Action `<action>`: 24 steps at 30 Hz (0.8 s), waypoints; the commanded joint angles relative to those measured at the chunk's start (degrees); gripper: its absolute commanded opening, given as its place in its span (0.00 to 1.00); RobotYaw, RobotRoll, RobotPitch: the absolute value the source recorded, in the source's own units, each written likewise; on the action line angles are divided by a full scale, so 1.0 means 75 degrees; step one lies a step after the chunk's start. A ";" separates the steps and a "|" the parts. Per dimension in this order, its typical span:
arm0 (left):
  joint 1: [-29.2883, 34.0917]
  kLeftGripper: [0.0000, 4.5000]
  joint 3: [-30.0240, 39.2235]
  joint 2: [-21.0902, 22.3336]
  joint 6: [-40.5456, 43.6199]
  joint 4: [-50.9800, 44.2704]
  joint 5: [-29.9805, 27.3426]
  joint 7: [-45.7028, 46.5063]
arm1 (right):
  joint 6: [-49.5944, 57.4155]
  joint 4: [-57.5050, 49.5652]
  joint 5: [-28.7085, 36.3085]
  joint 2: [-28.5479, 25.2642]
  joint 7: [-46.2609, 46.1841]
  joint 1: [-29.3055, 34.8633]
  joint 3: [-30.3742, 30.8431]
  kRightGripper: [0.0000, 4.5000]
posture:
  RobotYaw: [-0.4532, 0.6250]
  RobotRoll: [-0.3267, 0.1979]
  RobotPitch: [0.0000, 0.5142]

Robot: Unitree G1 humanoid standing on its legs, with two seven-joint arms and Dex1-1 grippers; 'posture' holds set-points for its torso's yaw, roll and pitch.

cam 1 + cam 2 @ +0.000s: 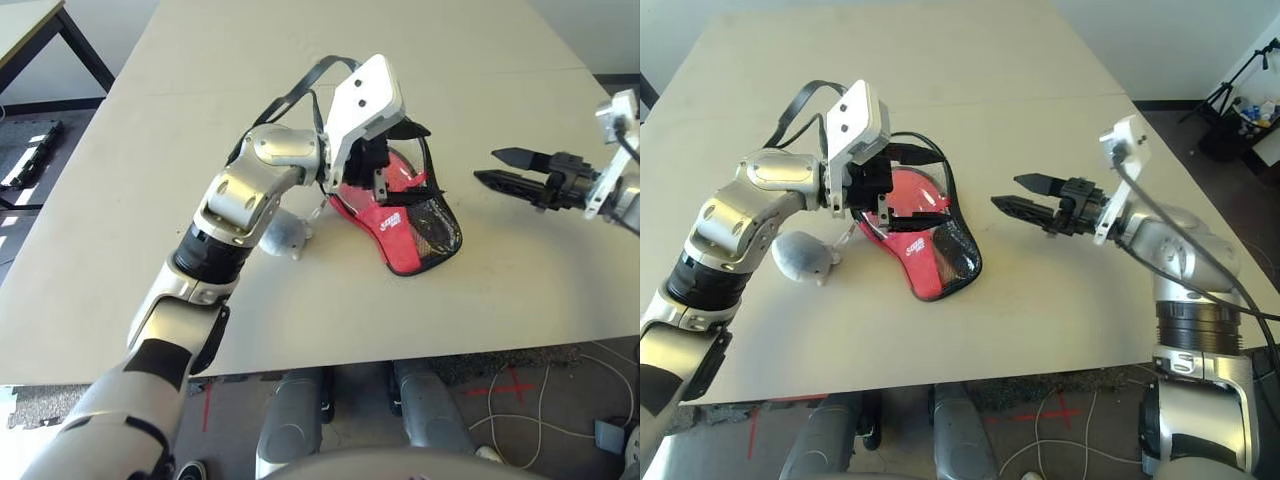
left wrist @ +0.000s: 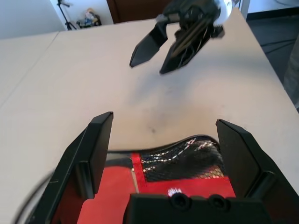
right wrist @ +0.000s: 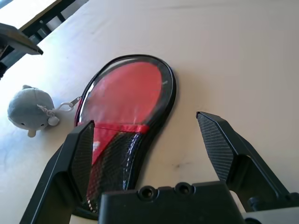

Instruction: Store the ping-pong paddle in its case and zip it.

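Above the case (image 1: 930,250), left tool (image 1: 902,205) spread.

The scene is evenly and brightly lit, with soft, faint shadows on the pale table (image 1: 480,300). In the left wrist view the right gripper (image 2: 159,53) is slightly blurred and a dim shadow smudges the tabletop beneath it. Glare washes out the upper corner of the right wrist view, and the case (image 3: 128,93) shows a mild sheen.

Beige table (image 1: 250,60), small grey plush toy (image 3: 29,109) on it
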 commanded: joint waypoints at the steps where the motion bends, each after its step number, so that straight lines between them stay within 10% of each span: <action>1: 0.0185 1.00 0.0174 0.0162 0.0171 -0.0254 -0.0058 -0.0081 | 0.0953 0.0150 0.0176 -0.0260 0.0172 0.0042 0.0137 1.00 | 0.38 0.62 0.36; 24: 0.0676 1.00 0.0303 0.0900 0.1084 -0.1285 -0.0130 -0.0074 | 0.2357 0.0190 -0.0199 0.1510 -0.1357 0.0008 0.0906 1.00 | 0.43 0.62 0.35</action>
